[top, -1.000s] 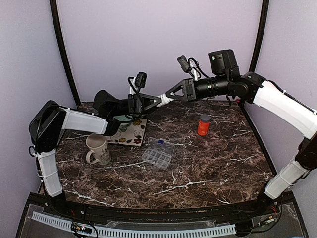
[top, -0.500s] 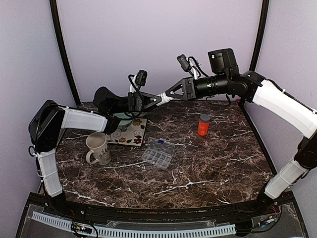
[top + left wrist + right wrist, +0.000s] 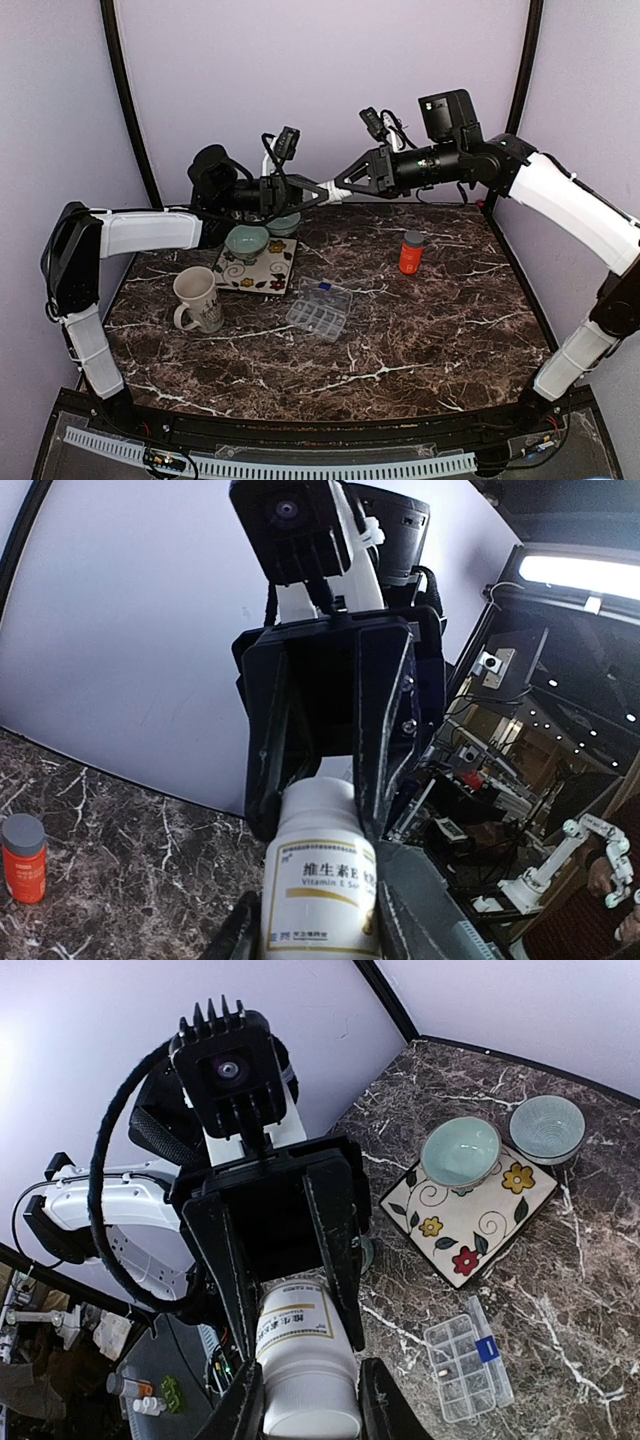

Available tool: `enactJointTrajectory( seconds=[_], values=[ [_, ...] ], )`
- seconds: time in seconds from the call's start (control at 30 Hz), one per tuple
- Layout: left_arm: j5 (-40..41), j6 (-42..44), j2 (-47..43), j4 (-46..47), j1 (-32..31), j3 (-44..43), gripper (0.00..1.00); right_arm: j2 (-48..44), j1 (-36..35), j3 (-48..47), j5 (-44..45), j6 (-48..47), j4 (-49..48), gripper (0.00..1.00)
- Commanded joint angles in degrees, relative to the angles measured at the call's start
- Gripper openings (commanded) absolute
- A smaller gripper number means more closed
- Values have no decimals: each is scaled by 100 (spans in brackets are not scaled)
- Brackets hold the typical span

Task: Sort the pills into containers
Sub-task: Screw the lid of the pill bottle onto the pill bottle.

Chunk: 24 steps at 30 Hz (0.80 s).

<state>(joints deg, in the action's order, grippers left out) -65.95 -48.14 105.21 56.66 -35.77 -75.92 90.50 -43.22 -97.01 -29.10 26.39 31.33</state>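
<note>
A white pill bottle (image 3: 318, 885) with a gold-edged label hangs in mid-air over the back of the table, held between both arms. My left gripper (image 3: 320, 925) is shut on its labelled body (image 3: 296, 1322). My right gripper (image 3: 310, 1408) is shut on its white cap end (image 3: 310, 1395). In the top view the two grippers meet nose to nose, left gripper (image 3: 320, 193) against right gripper (image 3: 343, 188). The clear organiser box (image 3: 320, 309) lies flat mid-table, its containers (image 3: 468, 1370) open to view, with one pale pill (image 3: 442, 1371) in a cell.
An orange bottle (image 3: 411, 252) with a grey cap stands right of centre. A cream mug (image 3: 198, 299) stands at the left. Two pale green bowls (image 3: 246, 241) (image 3: 283, 222) sit on or beside a flowered square plate (image 3: 258, 268) below the left arm.
The left arm has lifted and stretched out, uncovering the nearer green bowl. Both grippers have stayed at about the same height with the bottle still clamped between them.
</note>
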Motion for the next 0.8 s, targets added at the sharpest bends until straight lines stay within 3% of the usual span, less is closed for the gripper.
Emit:
enactJointTrajectory(
  seconds=[0.0, 0.33, 0.77],
  values=[
    [1378, 1076, -420, -934, -679, -311, 0, 680, -467, 146, -1124, 593, -291, 0],
    [3215, 3202, -1288, -1917, -970, 179, 0, 752, -282, 95, -1438, 1314, -412, 0],
    [4725, 5570, -1566, -3021, -1639, 110, 0, 873, -235, 74, -1590, 1500, -211, 0]
  ],
)
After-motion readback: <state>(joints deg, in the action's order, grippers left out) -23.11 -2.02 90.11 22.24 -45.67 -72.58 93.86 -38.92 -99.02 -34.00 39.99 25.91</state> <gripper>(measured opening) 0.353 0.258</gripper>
